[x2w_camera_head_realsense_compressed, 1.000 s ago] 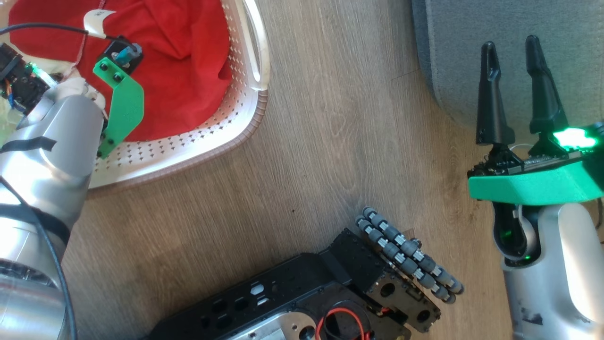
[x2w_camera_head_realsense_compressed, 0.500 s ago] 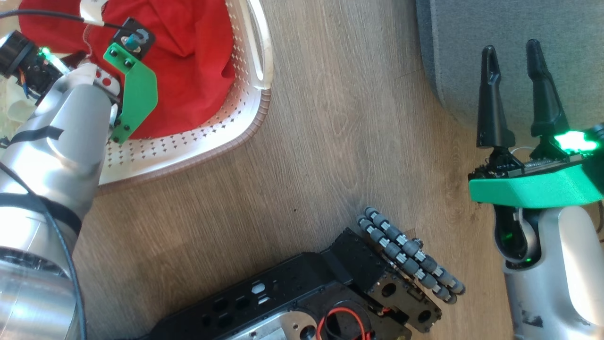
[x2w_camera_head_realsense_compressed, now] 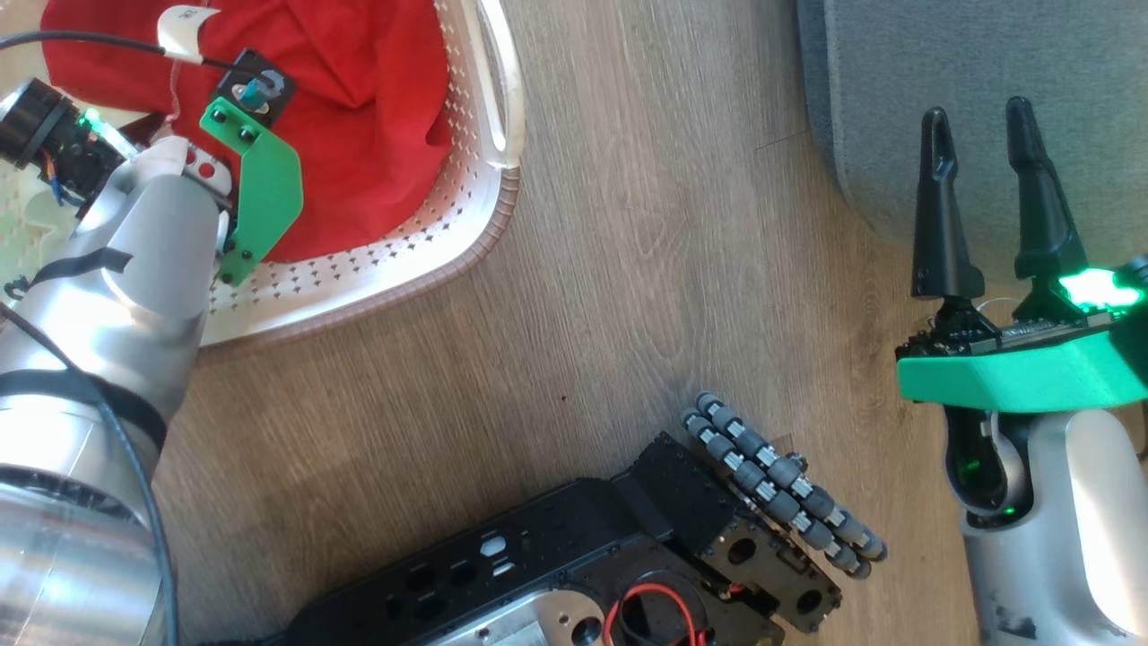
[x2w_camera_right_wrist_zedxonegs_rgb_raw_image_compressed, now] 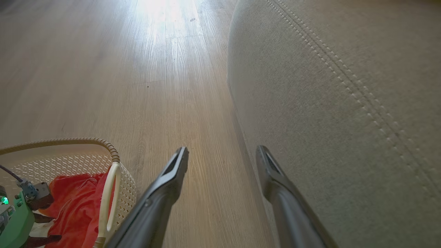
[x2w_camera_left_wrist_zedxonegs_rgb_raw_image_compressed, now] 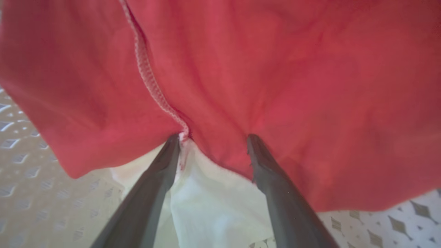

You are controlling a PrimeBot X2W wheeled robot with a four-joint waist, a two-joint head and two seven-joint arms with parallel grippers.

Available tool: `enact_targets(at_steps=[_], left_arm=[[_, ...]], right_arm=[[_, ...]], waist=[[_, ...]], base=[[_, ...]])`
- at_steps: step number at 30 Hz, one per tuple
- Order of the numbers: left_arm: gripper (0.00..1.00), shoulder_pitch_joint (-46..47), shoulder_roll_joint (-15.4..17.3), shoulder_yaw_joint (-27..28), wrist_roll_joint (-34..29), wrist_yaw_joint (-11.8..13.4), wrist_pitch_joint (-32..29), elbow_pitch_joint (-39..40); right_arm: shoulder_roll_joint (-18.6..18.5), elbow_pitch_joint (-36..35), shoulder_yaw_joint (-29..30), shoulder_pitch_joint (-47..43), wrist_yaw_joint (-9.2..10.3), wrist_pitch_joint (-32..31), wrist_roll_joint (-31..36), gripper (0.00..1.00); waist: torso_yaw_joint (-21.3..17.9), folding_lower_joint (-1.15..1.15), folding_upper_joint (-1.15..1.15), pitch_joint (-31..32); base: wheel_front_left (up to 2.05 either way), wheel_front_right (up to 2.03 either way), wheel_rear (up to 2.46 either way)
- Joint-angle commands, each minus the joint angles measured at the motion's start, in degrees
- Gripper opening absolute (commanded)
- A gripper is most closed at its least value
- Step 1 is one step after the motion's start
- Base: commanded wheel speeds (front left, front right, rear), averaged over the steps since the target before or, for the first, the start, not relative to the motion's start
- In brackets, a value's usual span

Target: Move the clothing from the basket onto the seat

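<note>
The cream basket (x2w_camera_head_realsense_compressed: 466,242) stands on the floor at the upper left, with the red clothing (x2w_camera_head_realsense_compressed: 359,108) heaped inside. My left arm reaches down into it. In the left wrist view my left gripper (x2w_camera_left_wrist_zedxonegs_rgb_raw_image_compressed: 214,137) is open, both fingertips pressed against the red clothing (x2w_camera_left_wrist_zedxonegs_rgb_raw_image_compressed: 293,86), with a white garment (x2w_camera_left_wrist_zedxonegs_rgb_raw_image_compressed: 213,206) lying between and under the fingers. My right gripper (x2w_camera_head_realsense_compressed: 978,112) is open and holds nothing, hovering at the near edge of the grey seat (x2w_camera_head_realsense_compressed: 897,72). The right wrist view shows the right gripper (x2w_camera_right_wrist_zedxonegs_rgb_raw_image_compressed: 222,150) beside the seat (x2w_camera_right_wrist_zedxonegs_rgb_raw_image_compressed: 327,103), apart from the basket (x2w_camera_right_wrist_zedxonegs_rgb_raw_image_compressed: 69,141).
Wooden floor (x2w_camera_head_realsense_compressed: 628,269) separates the basket from the seat. My black base with its grey roller wheel (x2w_camera_head_realsense_compressed: 780,484) sits at the bottom middle. A black cable (x2w_camera_head_realsense_compressed: 108,38) runs over the basket to my left wrist.
My left wrist has shifted slightly right and farther over the red clothing. The whole head picture slid a little as the camera moved. The right gripper stays open in place.
</note>
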State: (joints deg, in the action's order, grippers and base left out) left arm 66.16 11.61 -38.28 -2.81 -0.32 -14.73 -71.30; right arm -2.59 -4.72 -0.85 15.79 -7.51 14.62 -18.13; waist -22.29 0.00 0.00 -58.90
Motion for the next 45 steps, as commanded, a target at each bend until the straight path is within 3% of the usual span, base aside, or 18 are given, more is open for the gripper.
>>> enact_targets(at_steps=[1,7,13,15,16,17,22,29,38,45], left_arm=[[1.00,-0.1,0.2,0.5,0.4,0.2,0.5,0.4],[0.97,-0.2,-0.5,-0.2,0.8,0.0,1.5,-0.5],[0.36,0.0,-1.0,-1.6,0.5,-0.2,2.4,-1.0],[0.23,0.1,-1.1,-1.8,0.7,-0.2,2.6,-1.2],[0.05,0.1,-1.2,-1.8,0.7,-0.2,2.8,-1.3],[0.00,0.2,-1.3,-1.9,0.8,-0.1,3.0,-1.3],[0.00,0.5,-1.5,-1.9,1.5,0.2,4.9,-1.4],[0.00,1.3,-2.2,2.9,7.1,1.6,13.9,1.2],[0.00,-4.1,-7.1,7.3,14.5,0.5,25.7,4.2],[0.00,-11.8,-8.5,9.9,20.3,-0.3,29.1,9.3]], right_arm=[[-0.3,-1.7,-0.4,-3.2,0.02,0.4,0.6,1.00],[-0.3,-2.0,0.1,-3.3,0.02,0.4,1.0,1.00],[-0.3,-2.2,0.3,-3.3,0.02,0.4,1.3,1.00],[-0.3,-2.2,0.5,-3.3,0.02,0.4,1.4,1.00],[-0.3,-2.3,0.5,-3.3,0.02,0.4,1.4,1.00],[-0.3,-2.3,0.6,-3.3,0.02,0.4,1.5,1.00],[-0.3,-2.1,0.4,-2.7,0.02,0.4,1.8,1.00],[-0.3,-1.6,-1.0,1.5,0.02,0.4,2.1,1.00],[-0.3,0.7,2.4,2.8,0.02,0.4,9.6,1.00],[-0.3,2.8,3.5,-0.5,0.02,0.4,14.4,1.00]], waist=[[0.0,0.00,0.00,0.0],[0.2,0.00,0.00,0.0],[0.3,0.00,0.00,0.1],[0.4,0.00,0.00,0.1],[0.4,0.00,0.00,0.1],[0.4,0.00,0.00,0.1],[0.7,0.00,0.00,0.2],[1.8,0.00,0.00,2.9],[12.7,0.00,0.00,17.7],[19.3,0.00,0.00,30.6]], base=[[0.00,0.00,0.00],[0.00,0.00,0.00],[0.00,0.00,0.00],[0.00,0.00,0.00],[0.00,0.00,0.00],[0.00,0.00,0.00],[0.00,0.00,0.00],[0.00,0.00,0.00],[0.00,0.00,0.00],[0.00,0.00,0.00]])
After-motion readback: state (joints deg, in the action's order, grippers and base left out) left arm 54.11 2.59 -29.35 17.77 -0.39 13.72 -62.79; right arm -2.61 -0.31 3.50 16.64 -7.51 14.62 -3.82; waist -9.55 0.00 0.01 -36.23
